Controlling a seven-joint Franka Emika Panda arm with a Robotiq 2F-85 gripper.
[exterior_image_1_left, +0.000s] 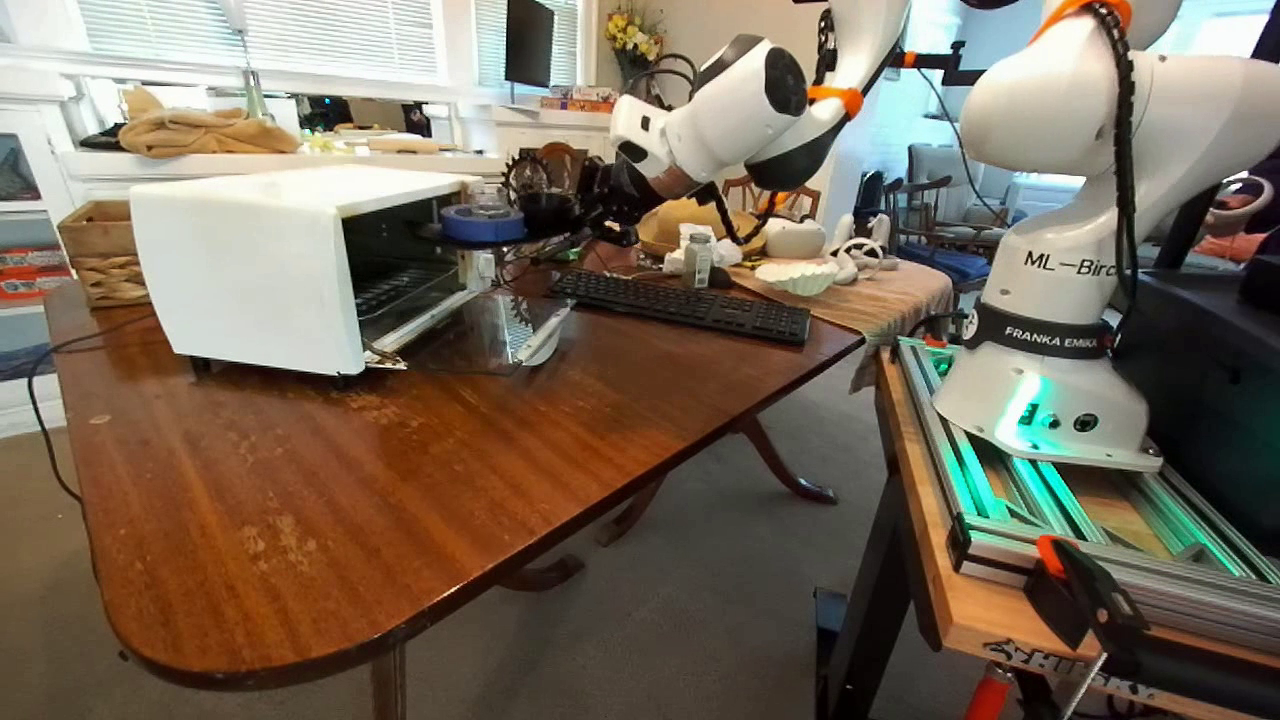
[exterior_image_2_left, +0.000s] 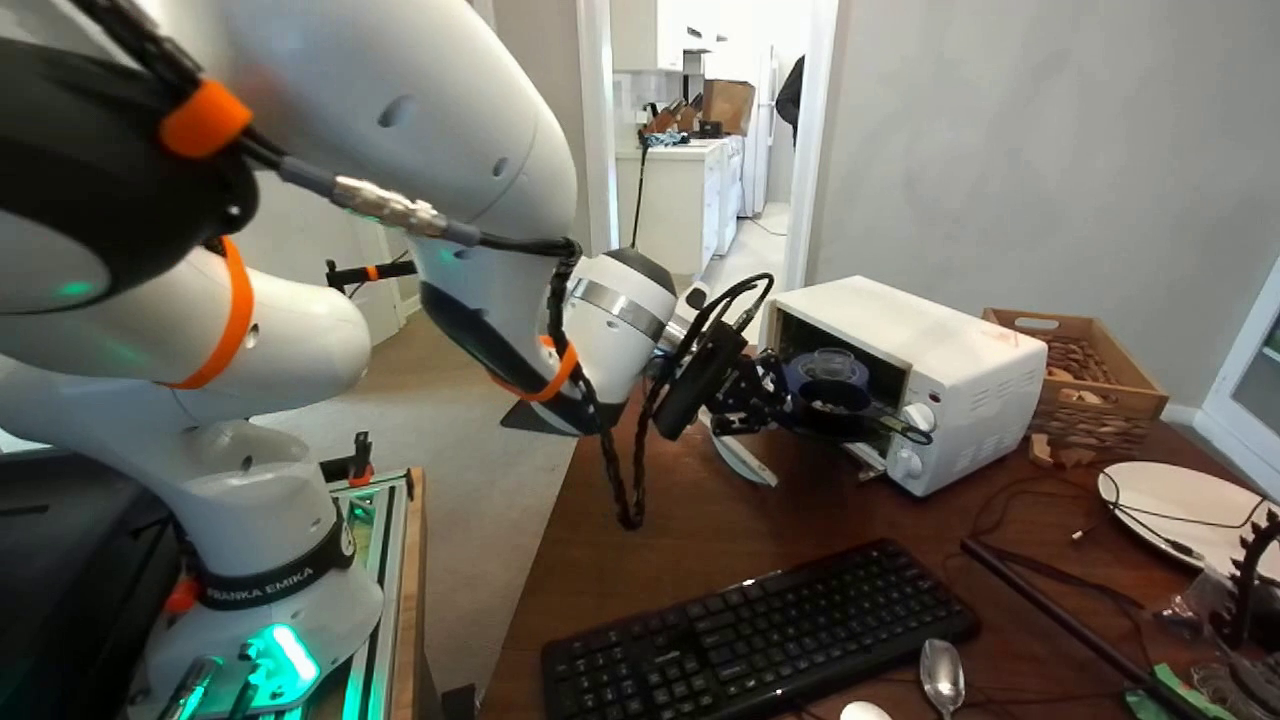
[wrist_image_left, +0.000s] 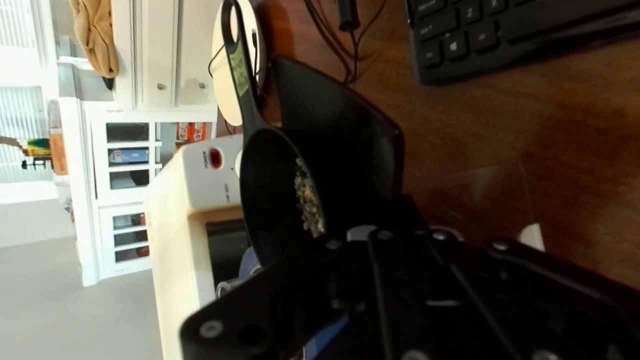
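Observation:
My gripper is shut on the edge of a flat black tray and holds it above the table, in front of the open white toaster oven. The tray carries a small black pan with some pale granular stuff in it; its handle points away from the oven opening. A blue ring-shaped roll also rides on the tray, with a clear cup at it. The fingertips are dark in the wrist view. I cannot tell whether the tray's far edge is inside the oven.
The oven's glass door is folded down. A black keyboard, a spoon, a white plate and cables lie on the wooden table. A wooden basket stands by the oven. A glass shaker stands beyond the keyboard.

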